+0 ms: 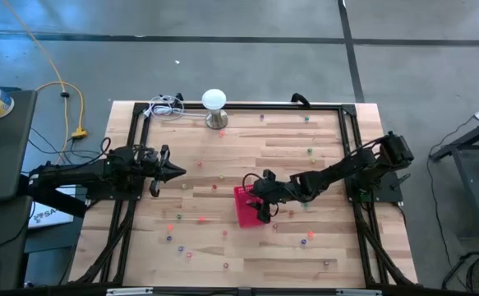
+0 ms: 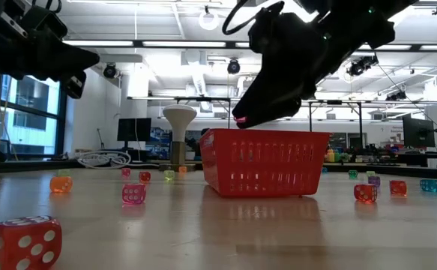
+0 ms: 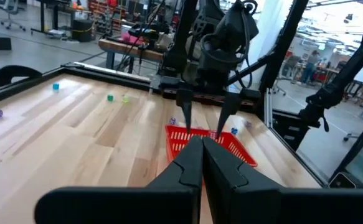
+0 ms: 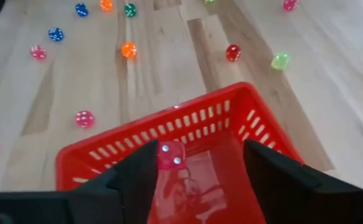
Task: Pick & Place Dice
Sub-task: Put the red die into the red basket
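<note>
A red basket stands on the wooden table, right of its middle. My right gripper hangs open over it, slanting down, with a red die between its fingers above the basket's inside. Several dice in mixed colours lie loose on the table, among them an orange one, a red one and a green one. My left gripper is shut and level over the table's left part, with nothing between its fingers. My right gripper is open, and the red die shows right beside the inner side of one finger, clear of the basket's floor. Whether the finger touches the die, I cannot tell.
A white dome-topped lamp and a coil of white cable stand at the table's far edge. A black frame runs around the table. More dice lie near the front edge, one large in the low view.
</note>
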You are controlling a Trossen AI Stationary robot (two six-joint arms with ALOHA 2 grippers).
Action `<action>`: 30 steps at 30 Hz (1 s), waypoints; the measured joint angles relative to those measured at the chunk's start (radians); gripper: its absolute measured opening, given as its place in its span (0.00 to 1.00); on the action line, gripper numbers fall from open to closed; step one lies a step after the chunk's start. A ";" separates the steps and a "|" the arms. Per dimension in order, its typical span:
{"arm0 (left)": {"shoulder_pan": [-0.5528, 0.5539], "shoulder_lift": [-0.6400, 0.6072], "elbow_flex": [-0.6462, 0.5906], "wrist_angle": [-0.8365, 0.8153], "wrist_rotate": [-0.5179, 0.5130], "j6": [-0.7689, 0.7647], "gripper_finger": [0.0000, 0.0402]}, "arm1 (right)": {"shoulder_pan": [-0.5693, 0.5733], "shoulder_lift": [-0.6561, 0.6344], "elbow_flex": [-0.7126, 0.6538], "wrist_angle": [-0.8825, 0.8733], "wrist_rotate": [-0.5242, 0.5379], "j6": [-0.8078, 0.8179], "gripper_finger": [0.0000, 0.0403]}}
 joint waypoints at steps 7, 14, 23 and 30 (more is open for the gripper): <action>-0.005 0.000 0.000 0.012 -0.014 0.004 0.01 | 0.003 0.000 0.000 0.008 0.007 -0.098 0.59; -0.090 0.123 -0.030 0.272 -0.036 -0.042 0.01 | 0.003 0.000 0.000 0.003 0.008 -0.094 0.58; -0.318 0.629 -0.011 0.758 -0.285 0.040 0.01 | 0.003 0.000 0.000 0.018 0.008 -0.094 0.58; -0.375 1.098 0.119 0.983 -0.345 0.054 0.01 | 0.003 0.000 0.000 0.025 0.007 -0.094 0.58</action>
